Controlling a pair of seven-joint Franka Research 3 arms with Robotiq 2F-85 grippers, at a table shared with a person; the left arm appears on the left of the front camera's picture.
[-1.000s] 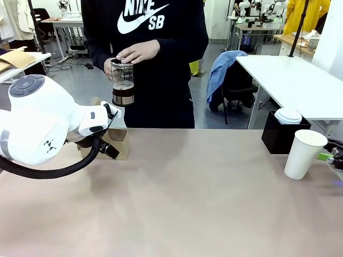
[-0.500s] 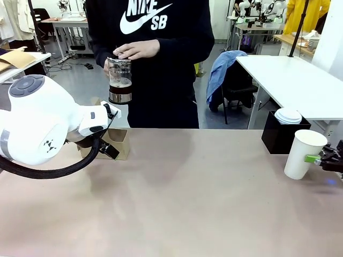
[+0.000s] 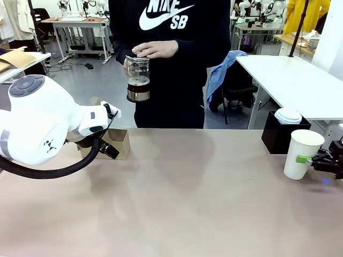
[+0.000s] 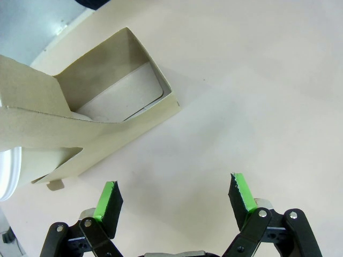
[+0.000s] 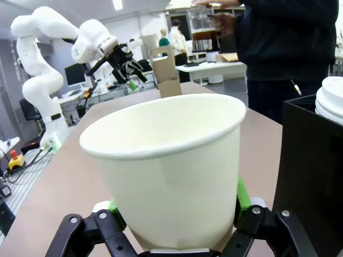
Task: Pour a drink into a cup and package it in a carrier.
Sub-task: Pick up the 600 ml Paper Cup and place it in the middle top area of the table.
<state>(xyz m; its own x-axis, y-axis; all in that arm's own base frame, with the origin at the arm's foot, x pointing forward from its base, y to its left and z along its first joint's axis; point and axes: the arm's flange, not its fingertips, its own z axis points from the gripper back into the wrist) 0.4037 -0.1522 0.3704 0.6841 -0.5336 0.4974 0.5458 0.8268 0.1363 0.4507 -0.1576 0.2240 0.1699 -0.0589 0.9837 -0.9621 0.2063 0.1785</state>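
The white paper cup (image 3: 303, 153) stands upright and empty at the table's right edge; it looms large in the right wrist view (image 5: 171, 160). My right gripper (image 3: 306, 160) (image 5: 178, 203) is closing on the cup low down, a green pad on each side. The brown cardboard carrier (image 3: 116, 142) (image 4: 91, 115) stands at the far left. My left gripper (image 4: 176, 197) hovers open just beside the carrier, holding nothing. Across the table a person holds a glass press (image 3: 138, 79) of dark drink in both hands.
A black box (image 3: 283, 138) with a stack of white lids (image 3: 289, 115) stands right behind the cup. My bulky left arm (image 3: 37, 126) reaches over the left back of the table. The brown tabletop (image 3: 193, 198) stretches wide between carrier and cup.
My right gripper has slid in from the right edge and is closing around the cup. The person has stepped to the right with the glass press. The left arm has not moved.
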